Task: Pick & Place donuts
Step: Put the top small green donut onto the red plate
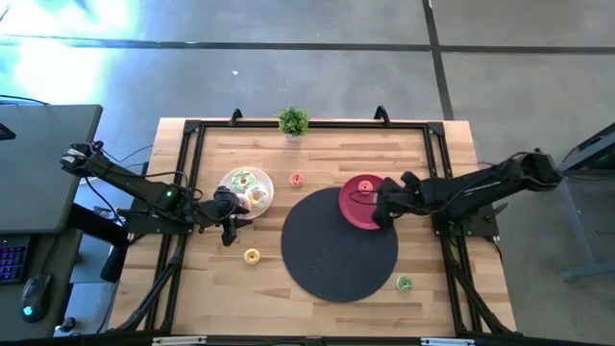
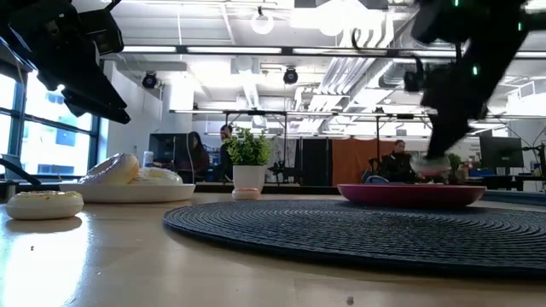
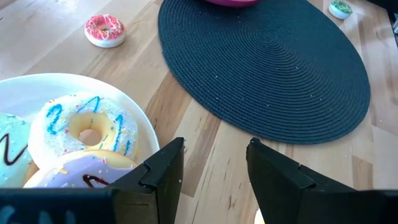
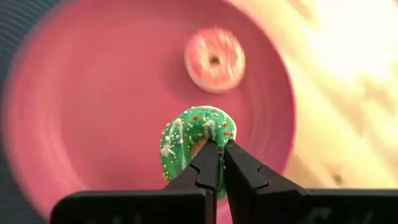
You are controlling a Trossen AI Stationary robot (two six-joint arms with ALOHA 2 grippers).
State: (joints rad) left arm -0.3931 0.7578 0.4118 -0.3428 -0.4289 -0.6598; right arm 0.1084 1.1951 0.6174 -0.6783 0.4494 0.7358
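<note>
My right gripper [image 4: 216, 149] is shut on a green speckled donut [image 4: 193, 134] above the pink-red plate [image 1: 357, 213], where a pink donut [image 4: 214, 59] lies flat. My left gripper [image 3: 214, 165] is open and empty, well above the table beside the white plate [image 3: 37, 90], which holds three frosted donuts, among them a white one with blue lines [image 3: 87, 130]. Loose on the table lie a pink donut [image 1: 296, 179], a yellow one [image 1: 252, 256] and a green one [image 1: 404, 283]. My right gripper pinches the green donut between its two nearly closed fingers, on the part of the ring beside its hole [image 4: 186, 146]. The fingers cover the place of contact itself. The donut hangs nearly flat with its frosted face toward the wrist camera, lifted clear above the pink-red plate.
A round dark woven mat [image 1: 338, 248] lies mid-table, with the pink-red plate partly on its far right part. A small green potted plant [image 1: 293, 122] stands at the far edge. Black frame rails [image 1: 187, 173] run along the table's sides.
</note>
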